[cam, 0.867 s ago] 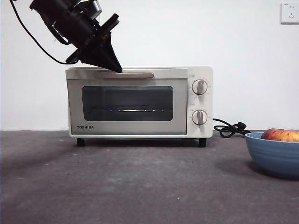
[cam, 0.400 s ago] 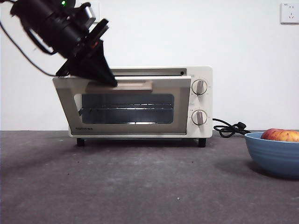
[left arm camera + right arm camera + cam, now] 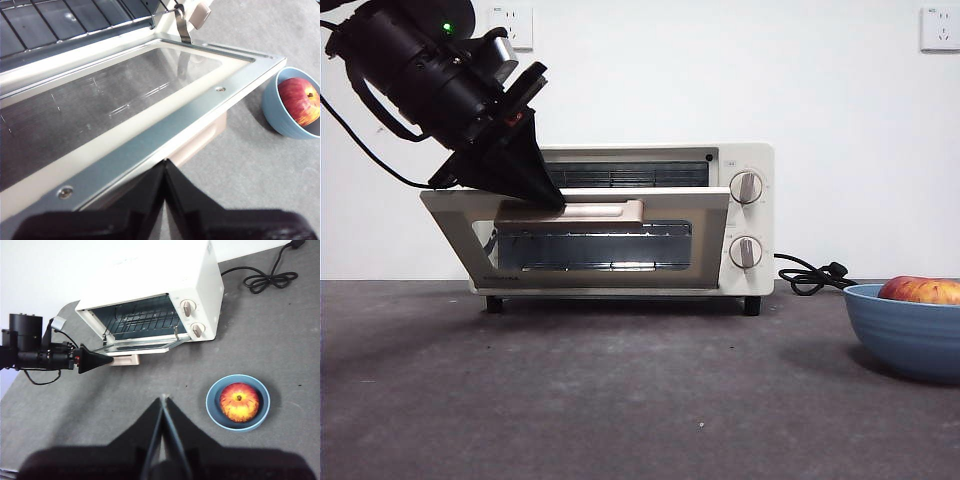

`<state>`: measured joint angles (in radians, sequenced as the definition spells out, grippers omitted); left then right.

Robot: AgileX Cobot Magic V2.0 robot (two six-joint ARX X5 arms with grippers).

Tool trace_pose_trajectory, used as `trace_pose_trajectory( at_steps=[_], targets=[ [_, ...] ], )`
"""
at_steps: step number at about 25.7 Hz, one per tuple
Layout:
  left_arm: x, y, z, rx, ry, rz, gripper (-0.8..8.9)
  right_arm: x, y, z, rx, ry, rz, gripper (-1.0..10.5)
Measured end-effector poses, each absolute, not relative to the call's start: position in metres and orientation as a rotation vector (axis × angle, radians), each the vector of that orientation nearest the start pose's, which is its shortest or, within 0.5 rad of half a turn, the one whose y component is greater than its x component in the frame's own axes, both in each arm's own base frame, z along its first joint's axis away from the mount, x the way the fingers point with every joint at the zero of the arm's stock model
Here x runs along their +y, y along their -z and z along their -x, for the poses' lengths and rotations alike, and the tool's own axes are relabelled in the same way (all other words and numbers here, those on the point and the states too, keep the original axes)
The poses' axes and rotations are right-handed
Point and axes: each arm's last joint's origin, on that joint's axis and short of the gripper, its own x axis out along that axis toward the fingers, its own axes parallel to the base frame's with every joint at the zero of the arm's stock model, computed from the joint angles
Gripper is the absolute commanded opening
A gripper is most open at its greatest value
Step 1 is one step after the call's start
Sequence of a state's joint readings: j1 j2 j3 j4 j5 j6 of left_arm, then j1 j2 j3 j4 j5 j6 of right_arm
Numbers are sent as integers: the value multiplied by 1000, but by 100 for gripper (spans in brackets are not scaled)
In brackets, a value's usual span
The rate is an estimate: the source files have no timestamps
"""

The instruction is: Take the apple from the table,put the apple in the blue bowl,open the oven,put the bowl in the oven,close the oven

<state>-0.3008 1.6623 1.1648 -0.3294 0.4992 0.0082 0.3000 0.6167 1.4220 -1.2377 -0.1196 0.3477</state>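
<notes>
- Over at the back of the dark grey matte table [image 3: 620, 400], my left gripper [image 3: 548, 198] has its pointed black jaws pressed together, tip sitting on the middle of the beige bar handle [image 3: 590, 211] of the cream-white boxy toaster oven [image 3: 750, 215].
- From the left wrist cam, those jaws meet in a single seam right at the door's edge; they don't actually pinch anything.
- Oven door [image 3: 580, 240] is tilted partway down, top edge leaning out towards the front camera, and the wire rack [image 3: 142, 317] shows through the gap.
- Round red apple with yellowish streaks [image 3: 239, 401] sits inside the glossy blue ceramic bowl [image 3: 215, 412], on the table well off to the oven's knob side.
- My right gripper [image 3: 163, 405] hangs high above the table, jaws shut together with nothing between them, near the bowl but clear of it.
- Black power cord [image 3: 810, 275] lies coiled on the table beside the oven.
</notes>
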Motion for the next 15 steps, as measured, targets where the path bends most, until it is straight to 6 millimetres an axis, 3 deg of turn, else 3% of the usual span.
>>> trace_pose_trajectory(
  at_steps=[7, 15],
  targets=[
    [-123, -231, -329, 856, 791, 63, -6, 9, -434, -17, 500, -332, -297, -3],
    [-132, -198, -321, 1010, 783, 44, -6, 9, -434, -17, 500, -329, -296, -3]
  ],
)
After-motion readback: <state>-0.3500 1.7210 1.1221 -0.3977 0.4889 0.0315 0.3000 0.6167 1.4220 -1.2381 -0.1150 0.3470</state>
